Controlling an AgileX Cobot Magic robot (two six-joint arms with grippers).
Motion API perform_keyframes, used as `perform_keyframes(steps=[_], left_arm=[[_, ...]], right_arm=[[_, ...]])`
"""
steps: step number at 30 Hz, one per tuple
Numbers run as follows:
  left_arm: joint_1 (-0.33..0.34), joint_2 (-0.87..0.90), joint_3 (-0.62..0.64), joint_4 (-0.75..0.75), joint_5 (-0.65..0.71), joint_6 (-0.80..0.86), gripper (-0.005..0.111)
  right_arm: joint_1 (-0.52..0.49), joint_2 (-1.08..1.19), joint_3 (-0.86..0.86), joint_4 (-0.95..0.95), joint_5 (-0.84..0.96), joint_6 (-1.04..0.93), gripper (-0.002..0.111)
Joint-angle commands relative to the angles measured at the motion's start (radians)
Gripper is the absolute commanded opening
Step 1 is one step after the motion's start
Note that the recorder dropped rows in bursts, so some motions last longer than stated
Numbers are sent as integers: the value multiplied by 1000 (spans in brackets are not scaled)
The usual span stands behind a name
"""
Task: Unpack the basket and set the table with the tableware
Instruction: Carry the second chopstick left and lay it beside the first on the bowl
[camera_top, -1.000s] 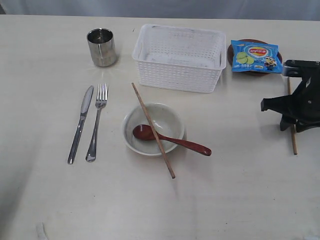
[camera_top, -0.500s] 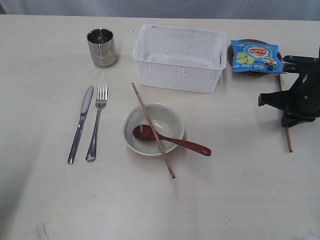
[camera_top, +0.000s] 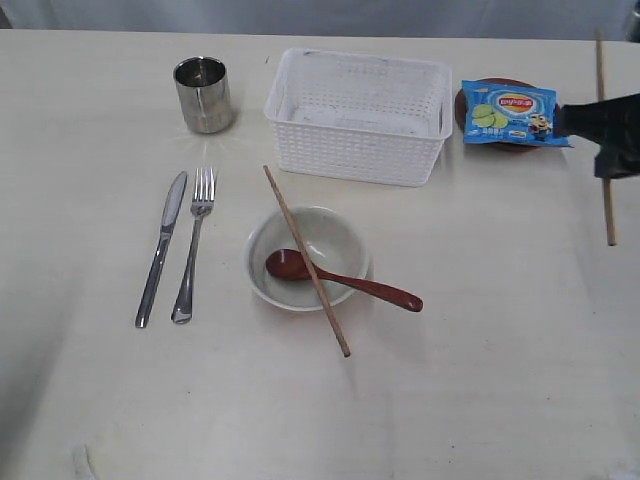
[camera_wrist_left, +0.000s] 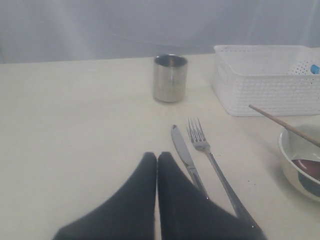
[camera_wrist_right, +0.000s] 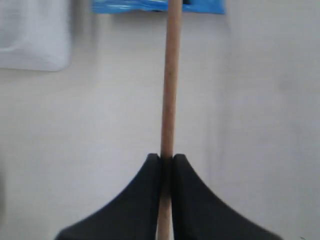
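Well, my left gripper (camera_wrist_left: 157, 157) sits well above the large cream-white tabletop (camera_top: 480, 380) near the cutlery, jaws pressed together on nothing, so I'd leave it parked. The work is at the far right. My right gripper (camera_wrist_right: 167, 159) is clamped on a slim wooden chopstick (camera_wrist_right: 170, 75), pinched partway along its length. In the exterior view the stick looks lifted clear of the table, just beside the blue snack packet (camera_top: 512, 113).

I judge the step to be carrying it over to the second wooden chopstick (camera_top: 306, 260), which lies slanted across the pale cream round bowl (camera_top: 335, 240). I'd keep the pinch firm, because a thin round stick can swivel. I'd travel high enough to clear the dark red-brown spoon (camera_top: 345, 280), turn the wrist until the sticks run parallel, and lower fully before letting go.

Counting across:
- One steel table knife (camera_top: 162, 248).
- One steel fork (camera_top: 194, 243).
- One shiny steel cup (camera_top: 204, 94).
- One bowl, with one spoon resting in it.
- One white perforated plastic basket (camera_top: 355, 150), seemingly emptied.
- One packet, lying on one small brown round plate (camera_top: 461, 105).
- Two chopsticks.
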Motion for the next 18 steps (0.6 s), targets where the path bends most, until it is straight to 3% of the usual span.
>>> perform_keyframes(steps=[1,11,14,18], left_arm=[[-6,-3,3,1,-2,0,0],[-6,-3,3,1,-2,0,0],[-6,-3,3,1,-2,0,0],[-6,-3,3,1,-2,0,0]], right_arm=[[190,-94,0,130,46,-138,-1],[595,-16,-2,292,-39,-119,-1],[670,47,-33,295,-59,-78,-1],[697,153,-144,295,-4,-56,-1]])
